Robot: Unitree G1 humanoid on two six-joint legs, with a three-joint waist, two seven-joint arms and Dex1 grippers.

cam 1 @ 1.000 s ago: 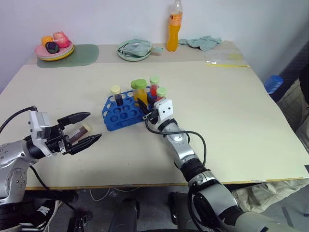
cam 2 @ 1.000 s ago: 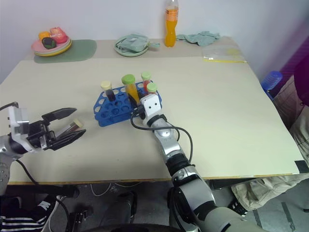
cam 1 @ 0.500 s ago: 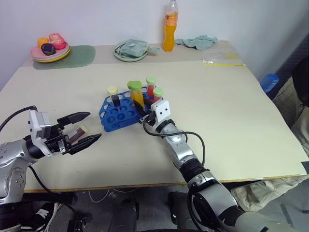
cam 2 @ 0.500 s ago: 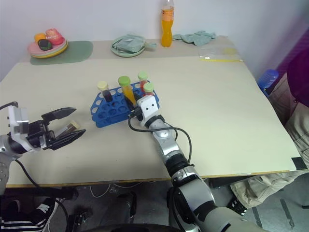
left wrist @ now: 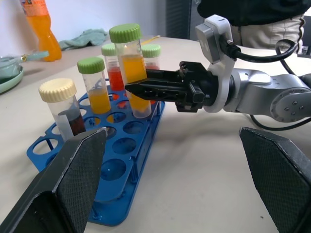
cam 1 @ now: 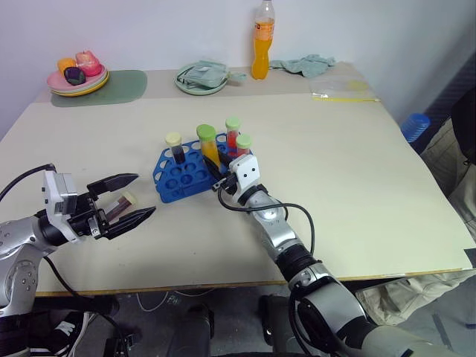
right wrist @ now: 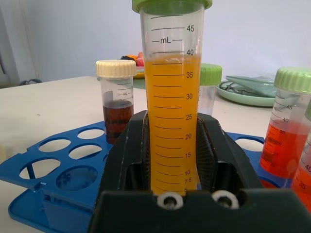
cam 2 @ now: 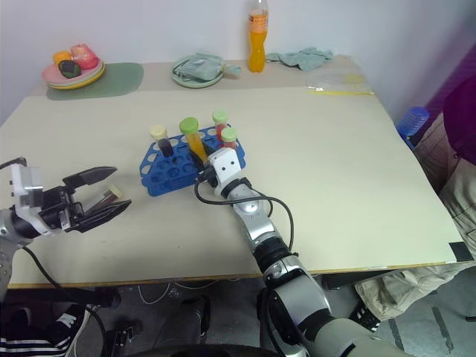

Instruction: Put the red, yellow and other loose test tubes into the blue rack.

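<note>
The blue rack (cam 1: 177,184) stands mid-table with a cream-capped brown tube (cam 1: 175,147), a red tube (cam 1: 233,134) and two more green-capped tubes in it. My right gripper (cam 1: 217,166) is shut on a tall yellow tube (right wrist: 172,92) with a green cap. It holds the tube upright at the rack's near right edge, lower end about level with the holes. My left gripper (cam 1: 146,194) hangs open to the left of the rack. A loose brown tube (cam 1: 121,204) lies on the table and shows between its fingers; whether they touch it I cannot tell.
Along the back edge stand a plate of fruit (cam 1: 77,74) on a green mat (cam 1: 117,83), a green plate (cam 1: 201,77) with a cloth, an orange drink bottle (cam 1: 262,41) and another cloth (cam 1: 306,64). A clear bag (cam 1: 344,88) lies at the back right.
The whole view has shifted slightly. My right gripper and its tube have moved slightly left; my left gripper and the other tubes keep their places.
</note>
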